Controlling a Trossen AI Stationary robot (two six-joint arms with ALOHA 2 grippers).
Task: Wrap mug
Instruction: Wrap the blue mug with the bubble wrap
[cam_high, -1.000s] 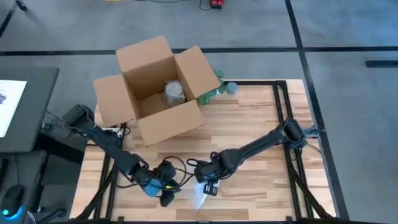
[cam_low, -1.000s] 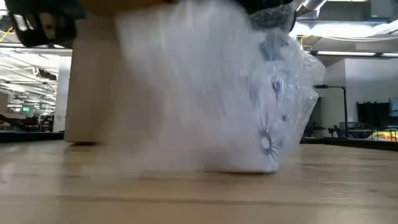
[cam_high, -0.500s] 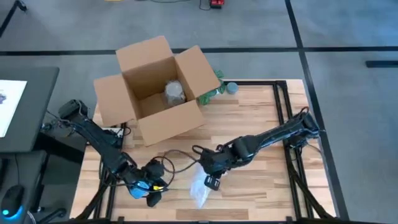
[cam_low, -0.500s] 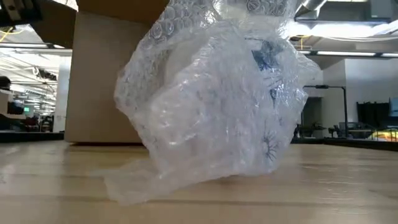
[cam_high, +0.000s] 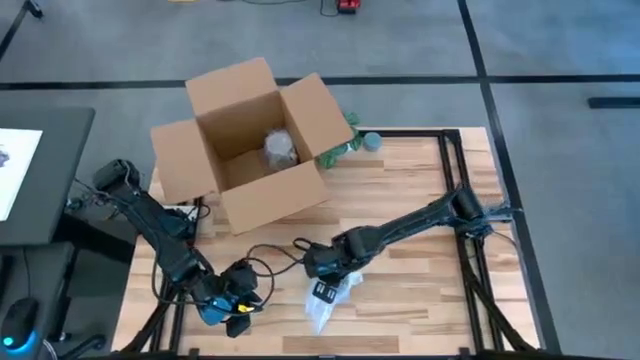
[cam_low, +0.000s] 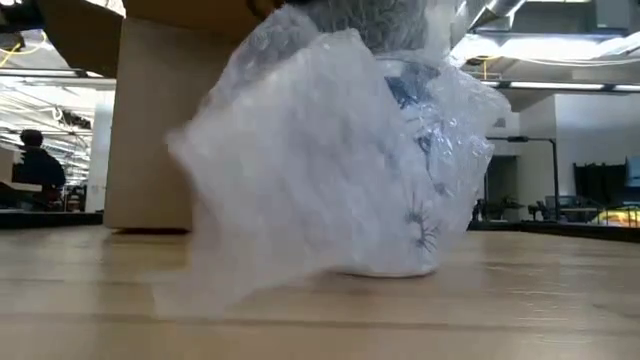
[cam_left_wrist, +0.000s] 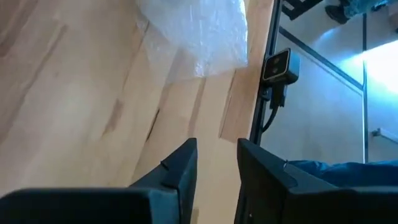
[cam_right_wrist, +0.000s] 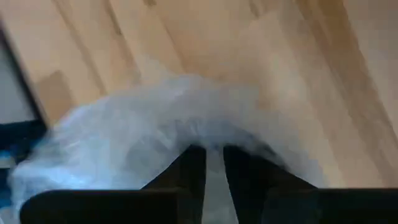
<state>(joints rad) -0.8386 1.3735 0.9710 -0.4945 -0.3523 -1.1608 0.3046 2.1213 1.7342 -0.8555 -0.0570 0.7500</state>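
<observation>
Bubble-wrapped mug (cam_low: 400, 170) standing near the table's (cam_high: 420, 210) front edge, the right gripper (cam_high: 325, 285) clamped on its wrap from above, the left gripper (cam_high: 235, 312) nearly closed and empty beside it, the cardboard box (cam_high: 250, 140) beyond.

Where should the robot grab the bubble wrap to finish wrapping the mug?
Probably the loose flap of bubble wrap trailing onto the table, coming from above: it hangs free of the mug, thin enough to pinch.
</observation>
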